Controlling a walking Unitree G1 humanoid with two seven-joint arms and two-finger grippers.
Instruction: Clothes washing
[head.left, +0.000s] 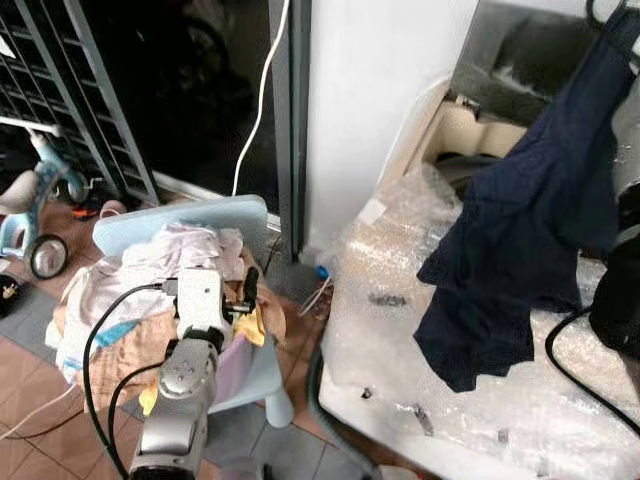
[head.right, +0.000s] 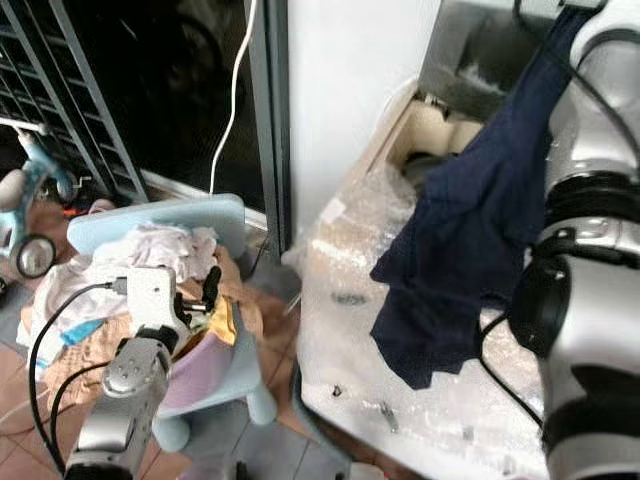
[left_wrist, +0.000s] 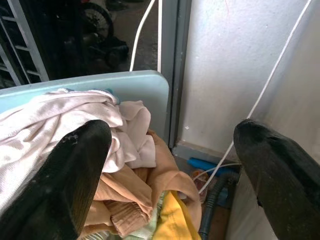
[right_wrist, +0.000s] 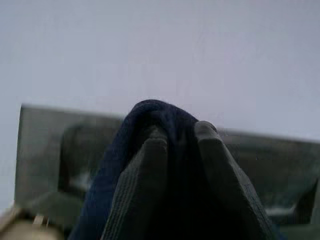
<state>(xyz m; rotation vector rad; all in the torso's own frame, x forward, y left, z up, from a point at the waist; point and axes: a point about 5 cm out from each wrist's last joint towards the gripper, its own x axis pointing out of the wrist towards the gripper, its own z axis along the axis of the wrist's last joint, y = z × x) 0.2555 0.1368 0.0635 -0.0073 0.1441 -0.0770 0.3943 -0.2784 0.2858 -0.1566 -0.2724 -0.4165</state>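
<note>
Look first at your left gripper. Its two black fingers are spread wide apart, touching nothing. Right under and past the fingertips sits the pile of clothes on the light blue chair. The chair's back edge stands just beyond the pile. Past that edge there is a dark glass door and a thin white cable, so room ahead is tight.

Now your right gripper. Its fingers are pinching the dark blue garment, which hangs down from them. Below the cloth lies the bubble-wrapped washing machine top. Its open tub sits near the cloth's far edge.
</note>
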